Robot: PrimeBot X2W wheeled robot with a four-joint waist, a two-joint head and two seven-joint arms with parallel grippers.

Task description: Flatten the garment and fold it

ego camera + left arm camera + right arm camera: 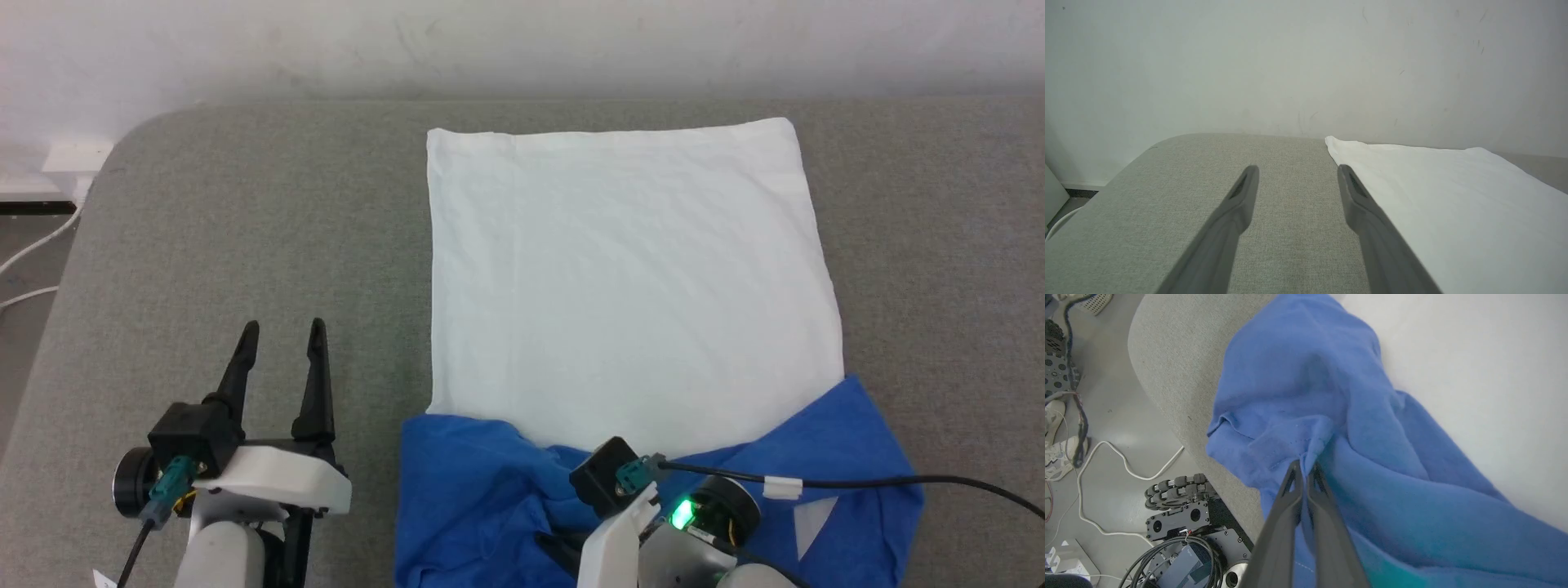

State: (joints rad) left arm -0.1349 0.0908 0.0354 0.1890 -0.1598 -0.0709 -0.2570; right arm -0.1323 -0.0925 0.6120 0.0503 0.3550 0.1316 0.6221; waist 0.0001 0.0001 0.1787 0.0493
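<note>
Fold | right pincer (1303, 465) pinches blue 6 o'clock edge of white-and-blue cloth T-shirt (629, 278) | left pincer (282, 328) wide, empty | we should draw it taut toward 6 o'clock.

White-and-blue garment (629, 269), grey table (245, 229)

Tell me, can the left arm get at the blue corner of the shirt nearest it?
Probably yes. The left end effector stands open over bare grey padding, beside the garment, with nothing between it and the blue corner. The right end effector pinches the garment further along.
</note>
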